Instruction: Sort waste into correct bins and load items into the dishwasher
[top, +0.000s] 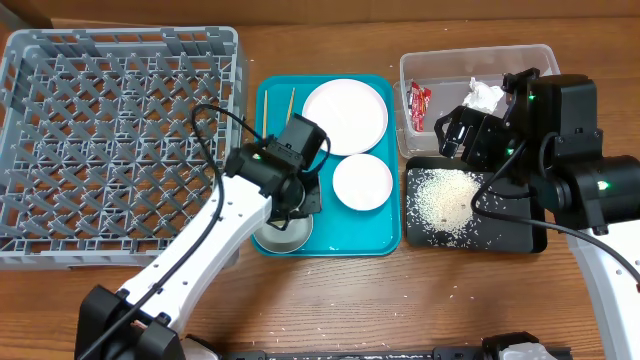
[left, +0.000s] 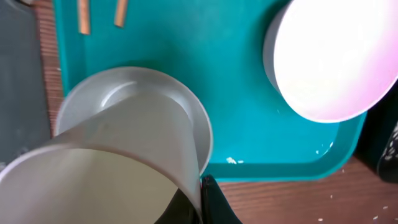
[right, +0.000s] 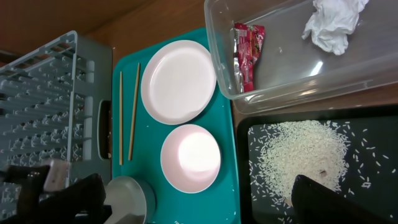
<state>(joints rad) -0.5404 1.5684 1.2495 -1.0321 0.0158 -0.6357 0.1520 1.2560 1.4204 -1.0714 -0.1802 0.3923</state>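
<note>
Fingers of the left gripper clenched the white cup over the steel bowl at the teal tray's near left; the right gripper was open.

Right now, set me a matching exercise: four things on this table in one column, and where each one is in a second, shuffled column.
Things:
1. wrapper
2. rice
3. chopsticks
4. cup

Places:
A. on the black tray
B. held by the left tool
C. in the clear tub
D. on the teal tray

Pairs: 1-C, 2-A, 3-D, 4-B
</note>
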